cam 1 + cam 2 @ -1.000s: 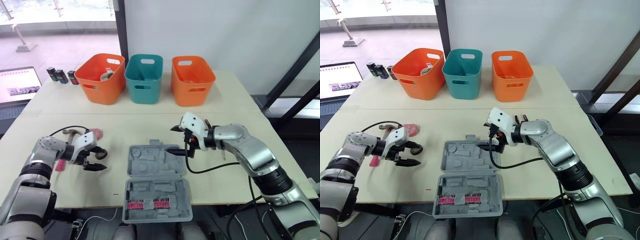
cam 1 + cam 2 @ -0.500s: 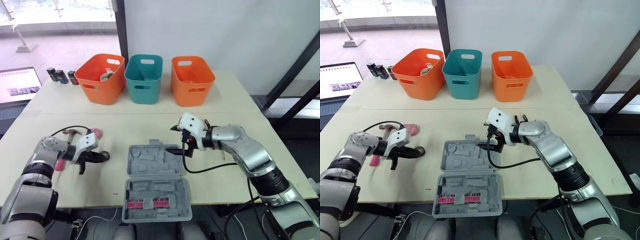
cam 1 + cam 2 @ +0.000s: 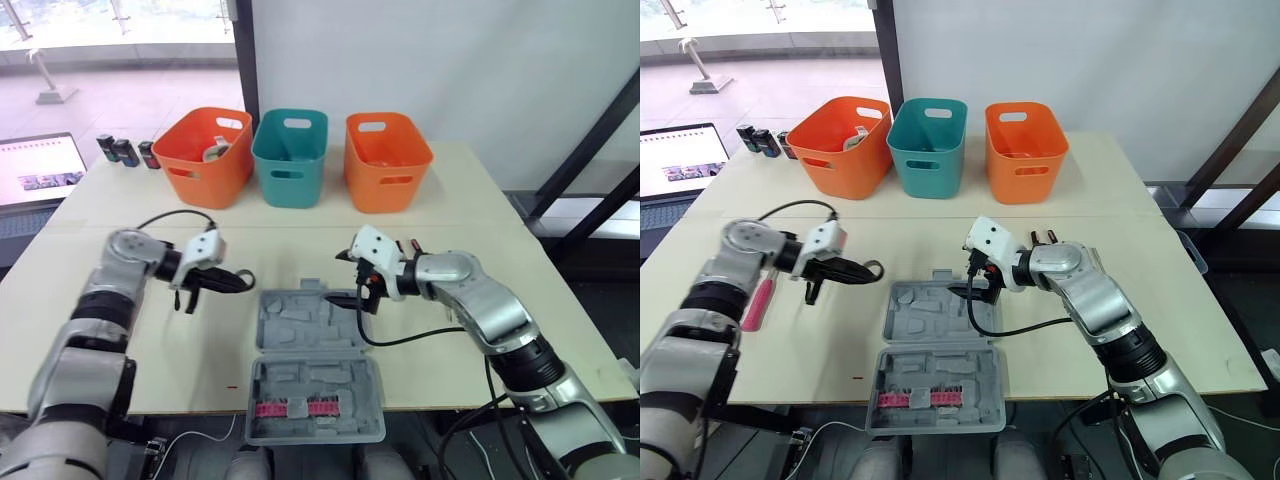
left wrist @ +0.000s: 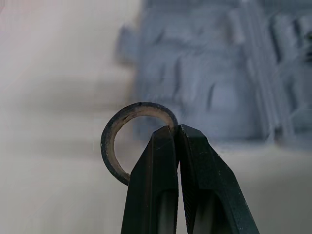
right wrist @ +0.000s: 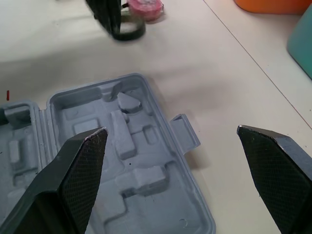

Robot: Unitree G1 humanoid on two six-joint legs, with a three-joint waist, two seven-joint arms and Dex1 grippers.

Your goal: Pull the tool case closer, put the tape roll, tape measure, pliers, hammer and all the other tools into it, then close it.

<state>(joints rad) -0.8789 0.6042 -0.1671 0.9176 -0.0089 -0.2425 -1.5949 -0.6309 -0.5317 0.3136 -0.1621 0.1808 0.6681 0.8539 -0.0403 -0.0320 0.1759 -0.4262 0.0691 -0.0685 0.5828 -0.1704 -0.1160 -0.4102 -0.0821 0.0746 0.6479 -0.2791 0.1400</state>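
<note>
Grey moulded plastic: the tool case is lying open at the near edge of the table, hinge running left to right, with pink inserts seated in the near half. The far half is seen bare of tools.

The tape roll, a thin black ring, is pinched by its rim between the closed fingers of the left gripper and held roughly level above the table. It is just beside the case's far-left corner; the recesses lie toward the robot's right of it. A short carry rightward and a lowering are judged to be what remains for this tool.

The right gripper is spread wide and empty, poised over the far-right part of the case.

A pink-handled tool, probably the hammer, is lying on the table well to the left.

Further back, an orange basket, a teal basket and a second orange basket are lined up. A laptop and a white wall are noted beyond.
</note>
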